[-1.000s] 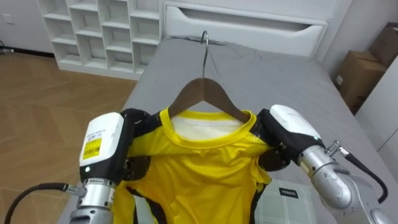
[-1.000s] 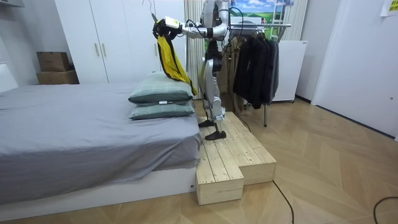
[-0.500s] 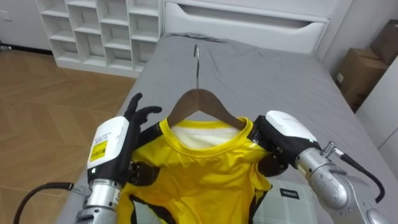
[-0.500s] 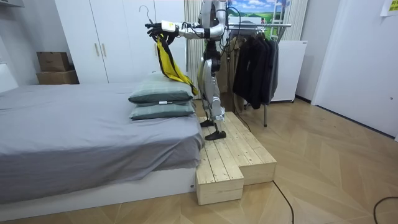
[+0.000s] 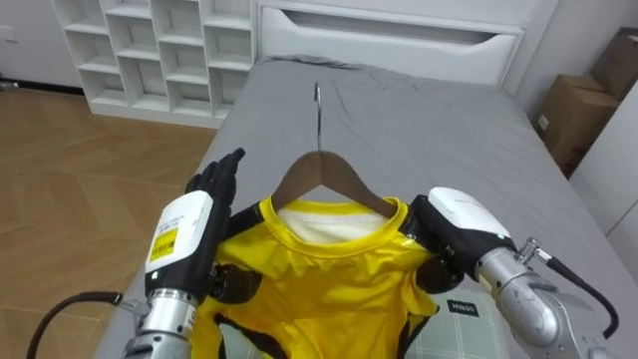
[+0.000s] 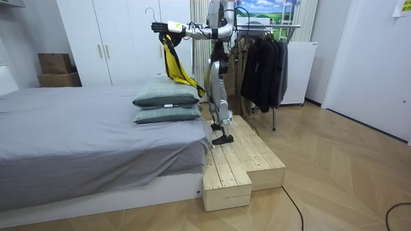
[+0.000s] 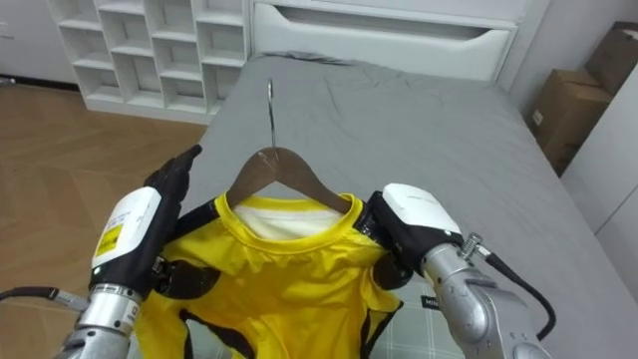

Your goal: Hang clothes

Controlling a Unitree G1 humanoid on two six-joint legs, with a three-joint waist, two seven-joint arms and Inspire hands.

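Observation:
A yellow shirt (image 5: 319, 289) hangs on a wooden hanger (image 5: 324, 172) whose metal hook (image 5: 317, 100) points up, held out over the grey bed. My right hand (image 5: 444, 244) is curled round the shirt's left shoulder and the hanger's end under it. At the shirt's right shoulder, my left hand (image 5: 214, 184) is open, its fingers straight and pointing forward, apart from the cloth. In the room view I stand on a wooden platform (image 6: 241, 160) at the bed's side, both arms raised, with the shirt (image 6: 172, 61) dangling from them.
The bed (image 6: 77, 135) carries two pillows (image 6: 166, 106) just below the shirt. Behind me stands a clothes rack (image 6: 266, 58) with dark garments. A white shelf unit (image 5: 150, 50) and a cardboard box (image 5: 570, 115) flank the bed's far end.
My left hand has let go of the shirt's right shoulder and stretched its fingers straight. The right hand keeps its hold, and the hanger has stayed about where it was.

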